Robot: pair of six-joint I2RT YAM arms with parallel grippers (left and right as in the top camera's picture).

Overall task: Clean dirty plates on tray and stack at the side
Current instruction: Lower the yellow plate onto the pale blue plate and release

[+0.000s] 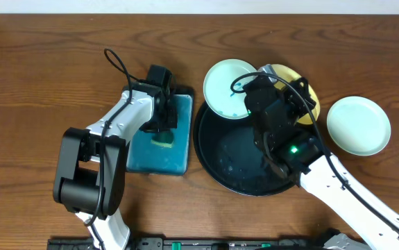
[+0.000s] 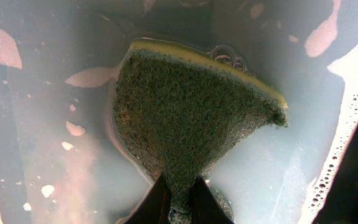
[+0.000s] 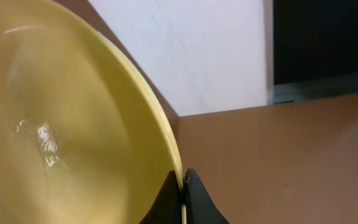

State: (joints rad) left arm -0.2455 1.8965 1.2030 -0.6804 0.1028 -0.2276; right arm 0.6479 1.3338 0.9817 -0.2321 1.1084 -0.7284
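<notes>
A yellow plate (image 1: 311,94) is held tilted over the far right rim of the round black tray (image 1: 216,156). My right gripper (image 3: 183,190) is shut on its edge, and the plate's hollow face (image 3: 60,124) fills the left half of the right wrist view. One mint-white plate (image 1: 228,87) lies across the tray's far left rim. Another mint-white plate (image 1: 358,125) sits on the table to the right of the tray. My left gripper (image 2: 180,202) is shut on a green and yellow sponge (image 2: 185,118), which dips into the water of the teal basin (image 1: 143,156).
The basin stands just left of the tray, almost touching it. Water drops glisten on the tray floor (image 1: 244,170). Foam lines the basin wall (image 2: 347,137). Bare wooden table (image 1: 32,83) lies to the left and along the far side.
</notes>
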